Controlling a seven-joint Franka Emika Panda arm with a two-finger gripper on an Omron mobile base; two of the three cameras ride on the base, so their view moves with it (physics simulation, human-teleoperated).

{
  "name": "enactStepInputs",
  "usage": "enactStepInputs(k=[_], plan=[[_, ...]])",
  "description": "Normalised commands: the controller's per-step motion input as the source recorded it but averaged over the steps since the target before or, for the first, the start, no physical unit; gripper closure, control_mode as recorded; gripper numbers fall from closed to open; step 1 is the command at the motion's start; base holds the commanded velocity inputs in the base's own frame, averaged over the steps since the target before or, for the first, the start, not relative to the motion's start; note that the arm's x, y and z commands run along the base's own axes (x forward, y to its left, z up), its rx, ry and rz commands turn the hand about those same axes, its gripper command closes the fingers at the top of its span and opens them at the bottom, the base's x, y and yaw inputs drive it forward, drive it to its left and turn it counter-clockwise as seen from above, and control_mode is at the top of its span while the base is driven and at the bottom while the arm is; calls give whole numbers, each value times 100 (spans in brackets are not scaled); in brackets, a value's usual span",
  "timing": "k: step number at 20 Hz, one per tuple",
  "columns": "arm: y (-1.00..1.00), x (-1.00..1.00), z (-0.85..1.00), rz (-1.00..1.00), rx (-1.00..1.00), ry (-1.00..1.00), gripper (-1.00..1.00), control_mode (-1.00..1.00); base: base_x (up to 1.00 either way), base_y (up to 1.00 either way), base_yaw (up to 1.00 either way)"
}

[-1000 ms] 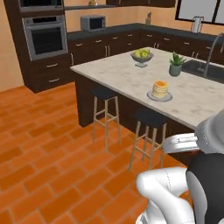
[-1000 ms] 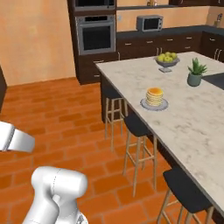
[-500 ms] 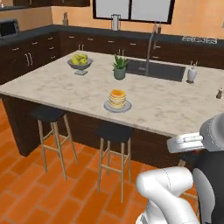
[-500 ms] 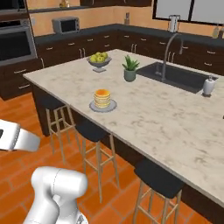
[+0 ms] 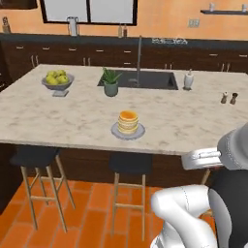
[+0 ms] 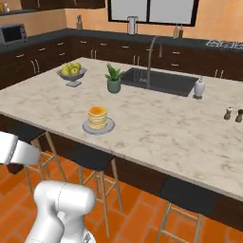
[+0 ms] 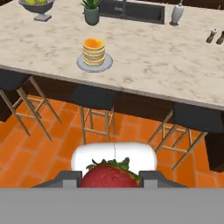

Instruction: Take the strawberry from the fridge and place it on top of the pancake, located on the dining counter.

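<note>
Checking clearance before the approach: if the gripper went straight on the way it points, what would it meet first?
Probably the bar stool or the brick floor below the dining counter, though depth is unclear.

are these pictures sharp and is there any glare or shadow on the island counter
Left and right base views: slightly soft, flat even light, no glare on the dining counter; faint shadow around the pancake plate. Hand view: strawberry fairly crisp, cropped at the bottom.

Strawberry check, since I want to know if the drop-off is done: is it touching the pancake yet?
Apart. The hand view shows the strawberry between the gripper fingertips, over the orange floor, while the pancake sits far off on the dining counter.
</note>
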Motion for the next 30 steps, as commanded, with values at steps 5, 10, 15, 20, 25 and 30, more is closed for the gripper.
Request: enactStepInputs(k=[5,10,15,20,25,30], plan=[[0,0,0,0,0,0,100,100,67,41,-44],[0,0,0,0,0,0,100,100,36,19,-54],[0,0,0,0,0,0,100,100,32,60,-29],[0,0,0,0,0,0,100,100,30,60,-2],[0,0,0,0,0,0,100,100,40,58,0],[0,0,0,0,0,0,100,100,56,23,0]])
